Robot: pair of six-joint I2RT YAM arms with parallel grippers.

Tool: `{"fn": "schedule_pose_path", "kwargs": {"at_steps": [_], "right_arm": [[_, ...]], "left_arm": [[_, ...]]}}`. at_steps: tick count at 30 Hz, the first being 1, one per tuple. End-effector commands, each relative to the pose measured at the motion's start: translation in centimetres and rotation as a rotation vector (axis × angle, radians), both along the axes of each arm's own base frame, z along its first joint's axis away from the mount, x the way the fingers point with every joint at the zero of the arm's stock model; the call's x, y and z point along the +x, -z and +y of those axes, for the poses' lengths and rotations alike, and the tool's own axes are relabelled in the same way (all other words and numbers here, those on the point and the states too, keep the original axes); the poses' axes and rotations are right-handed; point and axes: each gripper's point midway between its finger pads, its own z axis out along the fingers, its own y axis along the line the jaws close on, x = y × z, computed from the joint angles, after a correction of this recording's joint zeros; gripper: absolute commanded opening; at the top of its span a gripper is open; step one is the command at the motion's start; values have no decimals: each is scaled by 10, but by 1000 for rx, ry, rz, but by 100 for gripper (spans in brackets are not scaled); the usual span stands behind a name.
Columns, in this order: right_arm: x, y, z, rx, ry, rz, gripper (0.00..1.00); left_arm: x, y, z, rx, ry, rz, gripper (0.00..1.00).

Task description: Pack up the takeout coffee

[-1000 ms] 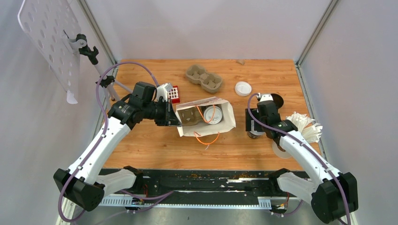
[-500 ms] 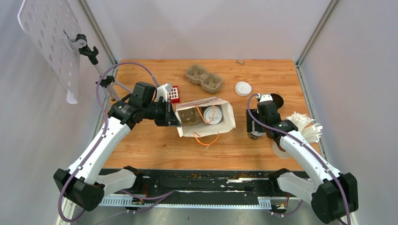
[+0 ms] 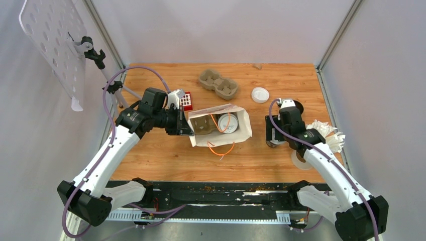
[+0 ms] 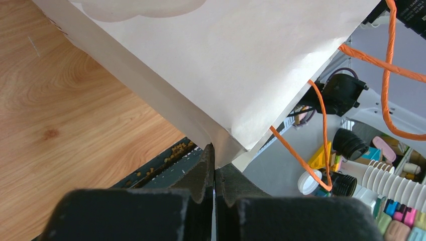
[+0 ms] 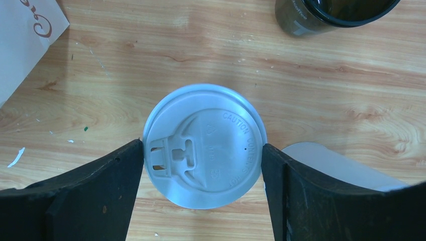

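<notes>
A takeout coffee cup [image 5: 203, 138] with a white lid stands on the wooden table, and my right gripper [image 5: 202, 146] is shut on it, one finger touching each side of the lid. From above, this cup [image 3: 273, 144] is mostly hidden under the right gripper [image 3: 274, 136]. A second lidded cup [image 3: 228, 123] sits inside the white paper bag [image 3: 243, 128], beside a pulp tray [image 3: 202, 125]. My left gripper [image 3: 185, 128] is shut on the bag's left edge. In the left wrist view, its jaws [image 4: 214, 160] pinch the bag's corner [image 4: 226, 65].
An open dark cup [image 3: 296, 106] stands just behind the right gripper, with a loose white lid [image 3: 259, 94] further back. Another pulp tray [image 3: 217, 84] lies at the back. A bundle of white sticks [image 3: 326, 135] is at the right, and a red box [image 3: 187, 101] is near the left gripper. Orange bag handles [image 3: 221, 149] trail forward.
The right gripper's jaws closed in onto the lidded cup, and the right arm shifted slightly to the right. The left arm and the bag have not moved.
</notes>
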Motion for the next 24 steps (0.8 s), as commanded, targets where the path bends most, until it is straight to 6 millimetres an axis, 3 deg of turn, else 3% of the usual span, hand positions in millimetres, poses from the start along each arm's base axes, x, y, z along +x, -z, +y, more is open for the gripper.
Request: {"fn": "schedule_pose_path", "kwargs": {"at_steps": [1, 10, 16, 19, 24], "right_arm": [[5, -26, 1, 12, -11, -53, 72], [-2, -81, 10, 46, -103, -120, 72], [-20, -121, 19, 73, -207, -169, 71], [-32, -140, 34, 129, -295, -193, 71], [-54, -155, 49, 182, -405, -223, 69]], "left_arm": [[3, -19, -2, -34, 13, -66, 0], [5, -19, -2, -32, 3, -58, 0], [8, -21, -3, -31, 0, -61, 0], [9, -23, -3, -32, -7, -58, 0], [11, -24, -3, -25, -17, -48, 0]]}}
